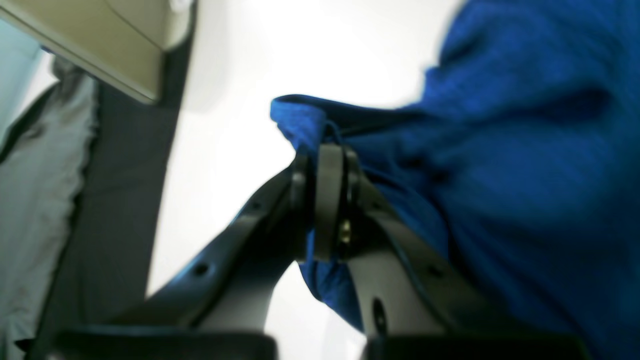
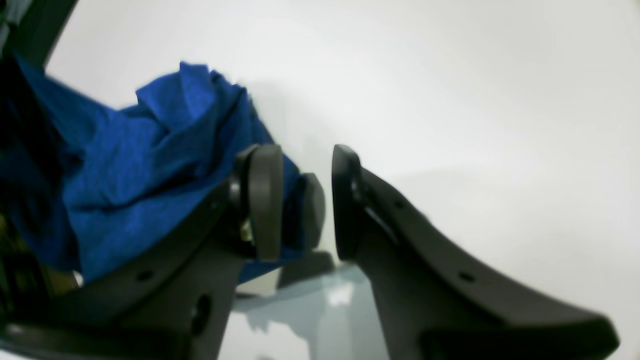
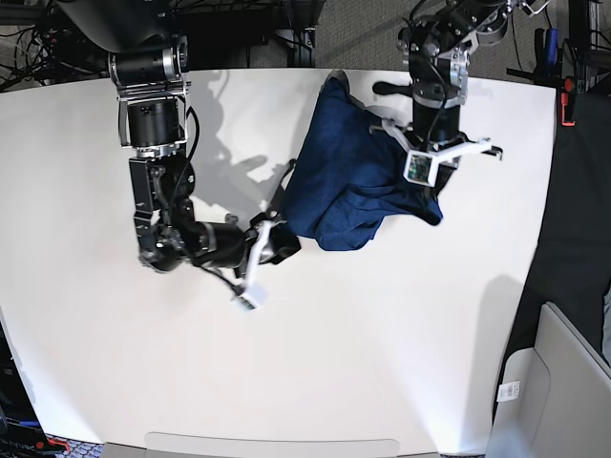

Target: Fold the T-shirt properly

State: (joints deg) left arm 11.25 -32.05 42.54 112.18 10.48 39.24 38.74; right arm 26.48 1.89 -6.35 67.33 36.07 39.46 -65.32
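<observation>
The T-shirt [image 3: 353, 176] lies bunched at upper centre, pinched by the left gripper [image 1: 327, 155], while the right wrist view alone shows the right gripper [image 2: 320, 205] parted beside the cloth

**Your two arms: black joints, white wrist brackets**

Your right arm [image 3: 158, 143] is a stack of black cylinders with a silver ring near the top and thin black cables along it. Your left arm [image 3: 434, 72] is black too, with cables looped at its shoulder. Each wrist carries a white bracket; the left one bears a small green board [image 3: 417, 169]. Your fingers [image 2: 262, 200] are curved dark-grey blades with round screw holes and flat, narrow pads.
</observation>
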